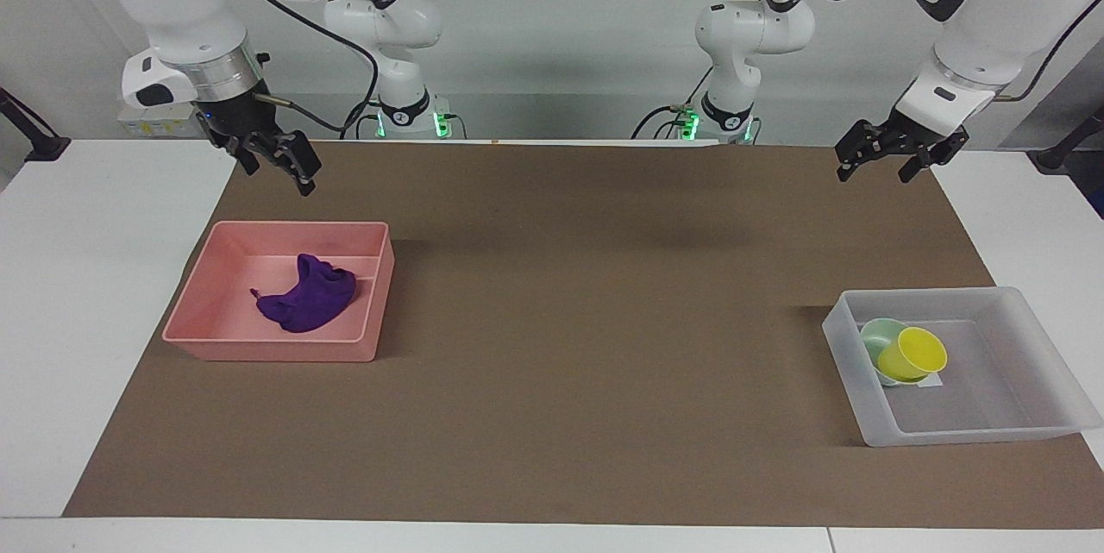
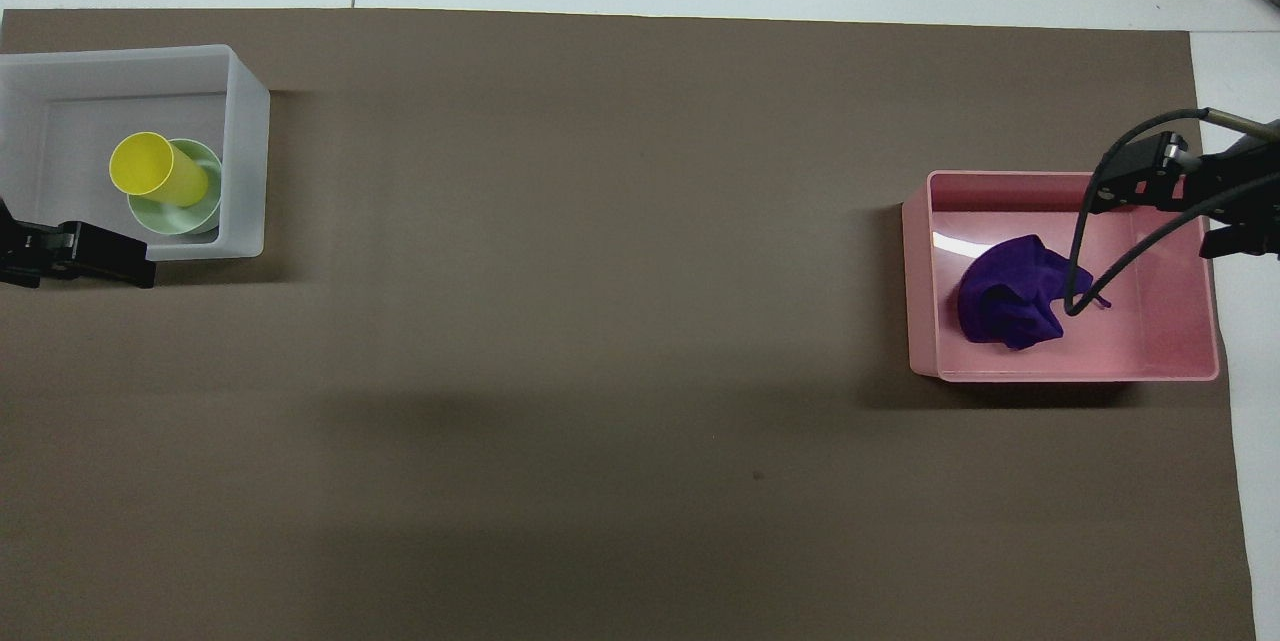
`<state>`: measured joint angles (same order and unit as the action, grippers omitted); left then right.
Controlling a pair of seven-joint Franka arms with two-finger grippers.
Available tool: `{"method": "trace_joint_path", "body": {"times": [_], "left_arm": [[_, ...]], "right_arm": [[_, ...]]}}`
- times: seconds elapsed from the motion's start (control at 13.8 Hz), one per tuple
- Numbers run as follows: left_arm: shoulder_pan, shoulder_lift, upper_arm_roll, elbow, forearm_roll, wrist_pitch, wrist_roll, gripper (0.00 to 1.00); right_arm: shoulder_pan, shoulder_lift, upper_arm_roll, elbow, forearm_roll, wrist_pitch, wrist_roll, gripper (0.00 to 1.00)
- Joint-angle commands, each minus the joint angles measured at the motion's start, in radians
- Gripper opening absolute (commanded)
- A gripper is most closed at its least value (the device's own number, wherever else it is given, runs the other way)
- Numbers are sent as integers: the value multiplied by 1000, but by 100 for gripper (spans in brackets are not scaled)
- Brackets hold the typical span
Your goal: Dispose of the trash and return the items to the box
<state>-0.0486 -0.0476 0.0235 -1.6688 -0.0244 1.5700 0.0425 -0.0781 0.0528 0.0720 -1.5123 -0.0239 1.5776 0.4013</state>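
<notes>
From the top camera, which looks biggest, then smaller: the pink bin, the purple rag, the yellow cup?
1. Pink bin
2. Purple rag
3. Yellow cup, which lies tipped in the green bowl.

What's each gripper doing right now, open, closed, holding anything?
Left gripper: open, empty, raised over the mat near the white bin.
Right gripper: open, empty, raised by the pink bin.

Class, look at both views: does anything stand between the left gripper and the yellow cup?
Nothing visible does. The left gripper hangs over the mat; the yellow cup lies on the green bowl in the open-topped translucent box.
</notes>
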Motion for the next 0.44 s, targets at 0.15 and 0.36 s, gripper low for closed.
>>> {"method": "trace_joint_path", "body": {"times": [0.15, 0.36], "left_arm": [[-24, -12, 21, 0, -14, -21, -1, 100], [-24, -9, 21, 1, -14, -19, -3, 100]], "right_arm": [[-12, 1, 6, 9, 7, -14, -15, 100], [-12, 1, 6, 9, 7, -14, -15, 100]]}}
